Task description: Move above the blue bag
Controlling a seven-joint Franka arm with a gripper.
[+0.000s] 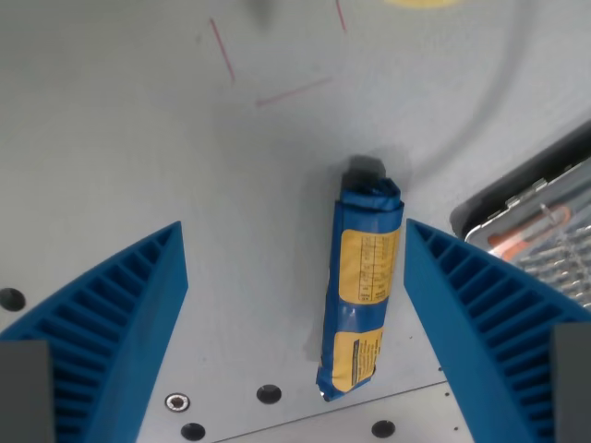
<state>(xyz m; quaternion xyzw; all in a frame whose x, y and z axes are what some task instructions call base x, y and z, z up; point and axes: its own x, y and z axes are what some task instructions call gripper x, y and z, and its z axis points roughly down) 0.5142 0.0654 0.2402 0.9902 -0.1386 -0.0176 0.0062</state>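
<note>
The blue bag (362, 286) lies flat on the grey table, a long rolled packet with yellow labels, running from upper middle down toward the bottom edge. My gripper (294, 318) is open above it, its blue ribbed fingers (111, 323) spread wide at the wrist view's left and right. The bag sits between them, close to the right finger (485, 314) and apart from the left one. Nothing is held.
A metal tray (540, 231) with tools and an orange item sits at the wrist view's right edge. Red pen marks (222, 51) cross the table at the top. Bolt holes (269, 394) dot the plate near the bottom. A yellow object (420, 3) peeks in at the top.
</note>
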